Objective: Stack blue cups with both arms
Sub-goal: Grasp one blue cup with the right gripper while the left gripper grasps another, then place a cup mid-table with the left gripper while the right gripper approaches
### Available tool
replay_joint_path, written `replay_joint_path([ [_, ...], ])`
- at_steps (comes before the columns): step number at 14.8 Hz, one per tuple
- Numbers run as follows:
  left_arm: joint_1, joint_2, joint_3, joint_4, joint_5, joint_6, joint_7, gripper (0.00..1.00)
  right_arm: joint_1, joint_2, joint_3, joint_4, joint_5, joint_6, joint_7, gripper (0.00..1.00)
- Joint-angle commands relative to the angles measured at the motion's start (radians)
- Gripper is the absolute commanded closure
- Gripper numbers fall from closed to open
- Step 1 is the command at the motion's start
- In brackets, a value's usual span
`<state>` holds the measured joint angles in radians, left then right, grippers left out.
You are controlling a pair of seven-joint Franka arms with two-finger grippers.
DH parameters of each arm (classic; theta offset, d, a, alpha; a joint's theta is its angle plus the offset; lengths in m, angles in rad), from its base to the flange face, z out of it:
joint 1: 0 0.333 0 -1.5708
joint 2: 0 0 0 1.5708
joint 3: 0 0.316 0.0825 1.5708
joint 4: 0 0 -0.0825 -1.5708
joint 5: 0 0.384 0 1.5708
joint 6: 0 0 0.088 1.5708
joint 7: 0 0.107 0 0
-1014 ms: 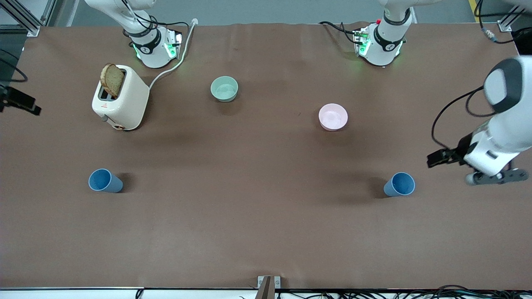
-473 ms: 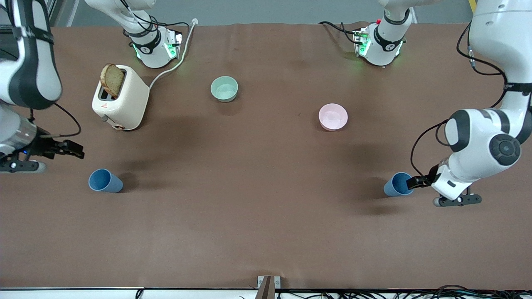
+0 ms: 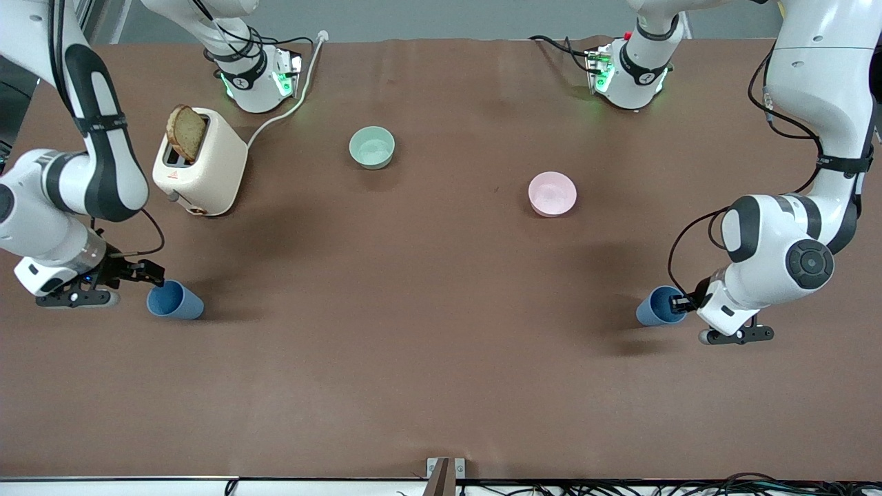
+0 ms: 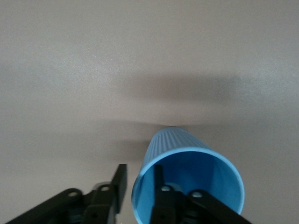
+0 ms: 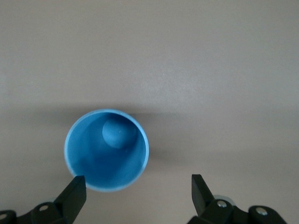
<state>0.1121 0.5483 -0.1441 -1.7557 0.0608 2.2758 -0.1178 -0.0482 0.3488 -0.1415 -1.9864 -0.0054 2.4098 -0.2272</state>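
Observation:
Two blue cups stand upright, mouths up, nearer the front camera than the bowls. One cup (image 3: 660, 306) is toward the left arm's end of the table. My left gripper (image 3: 682, 303) is low at its rim and closing. In the left wrist view the left gripper (image 4: 139, 179) straddles that cup's (image 4: 191, 163) wall, one finger (image 4: 159, 186) inside and one (image 4: 120, 179) outside, not clamped. The other cup (image 3: 173, 301) is toward the right arm's end. My right gripper (image 3: 153, 281) is open beside its rim. In the right wrist view the right gripper (image 5: 138, 186) is wide open, with the cup (image 5: 106, 149) just ahead of one finger (image 5: 77, 186).
A cream toaster (image 3: 207, 165) with a bread slice (image 3: 186, 132) stands near the right arm's base, its cable trailing to the table edge. A pale green bowl (image 3: 371, 147) and a pink bowl (image 3: 552, 193) sit mid-table, farther from the front camera than the cups.
Both arms swung in from the table's ends and came down. The left gripper reached its cup's rim. The right gripper closed in on its cup. The cups have not moved.

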Motion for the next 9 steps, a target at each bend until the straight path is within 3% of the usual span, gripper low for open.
replay_joint_path([
  [1, 0.000, 0.004, -0.005, 0.012, 0.021, -0.010, 0.007, 1.00, -0.004, 0.039, 0.005, -0.012, -0.001, 0.072, -0.012, 0.05],
  [4, -0.011, -0.013, -0.025, 0.036, 0.021, -0.022, 0.001, 1.00, -0.004, 0.061, 0.006, -0.011, -0.001, 0.083, -0.011, 0.31],
  [8, -0.049, -0.044, -0.181, 0.113, 0.016, -0.137, -0.120, 1.00, -0.004, 0.099, 0.008, -0.011, 0.001, 0.127, -0.006, 0.63],
  [9, -0.060, -0.042, -0.216, 0.142, 0.013, -0.139, -0.146, 1.00, -0.004, 0.101, 0.010, -0.008, 0.001, 0.127, -0.004, 0.77],
])
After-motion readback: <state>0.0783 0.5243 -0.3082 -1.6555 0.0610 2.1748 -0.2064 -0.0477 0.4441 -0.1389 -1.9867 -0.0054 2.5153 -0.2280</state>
